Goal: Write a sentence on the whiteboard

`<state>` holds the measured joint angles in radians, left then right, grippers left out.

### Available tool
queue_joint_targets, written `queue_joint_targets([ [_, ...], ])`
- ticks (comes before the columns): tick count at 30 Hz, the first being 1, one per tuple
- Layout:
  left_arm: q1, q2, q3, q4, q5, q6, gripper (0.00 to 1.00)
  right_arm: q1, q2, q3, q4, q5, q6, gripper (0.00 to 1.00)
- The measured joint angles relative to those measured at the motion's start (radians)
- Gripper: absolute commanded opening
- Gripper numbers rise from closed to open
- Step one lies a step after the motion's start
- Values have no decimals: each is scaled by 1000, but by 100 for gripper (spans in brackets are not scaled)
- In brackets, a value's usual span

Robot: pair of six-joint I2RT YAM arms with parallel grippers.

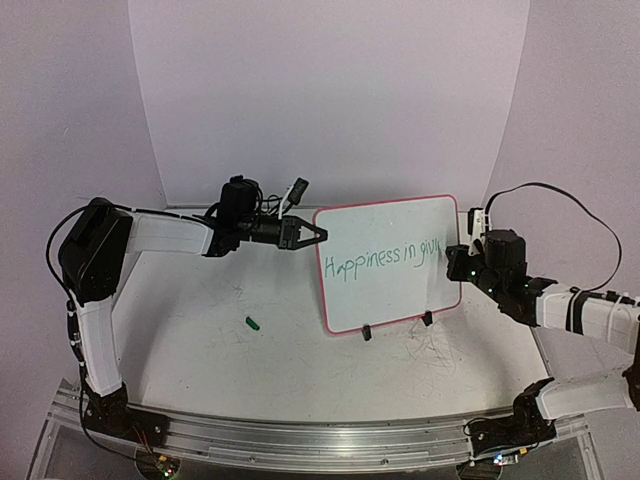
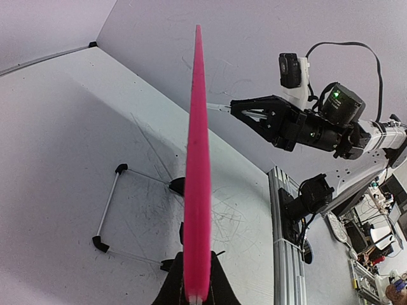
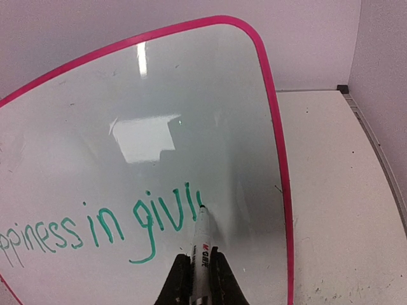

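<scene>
Nearest the arm bases, a small green cap (image 1: 253, 322) (most likely the marker's) lay on the table (image 1: 200, 340). Beyond it the whiteboard (image 1: 390, 300) stood upright on its black clip feet (image 1: 368, 333), right of centre. The left gripper (image 2: 197, 289) was pinched shut on the board's pink left rim, steadying it. The right gripper (image 3: 200, 270) was closed on a marker (image 3: 202, 244), whose tip touched the board at the end of the sentence (image 1: 385, 260). That green line read "Happiness in givi", so the writing looked well along, with the last word unfinished and perhaps more to follow.
</scene>
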<state>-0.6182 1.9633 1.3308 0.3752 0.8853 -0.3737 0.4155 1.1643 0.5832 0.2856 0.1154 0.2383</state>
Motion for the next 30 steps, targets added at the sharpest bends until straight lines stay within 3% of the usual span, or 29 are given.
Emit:
queue_joint_targets([
  [30, 0, -1, 0, 0, 0, 2, 0, -1, -12, -3, -39, 26, 10, 0],
])
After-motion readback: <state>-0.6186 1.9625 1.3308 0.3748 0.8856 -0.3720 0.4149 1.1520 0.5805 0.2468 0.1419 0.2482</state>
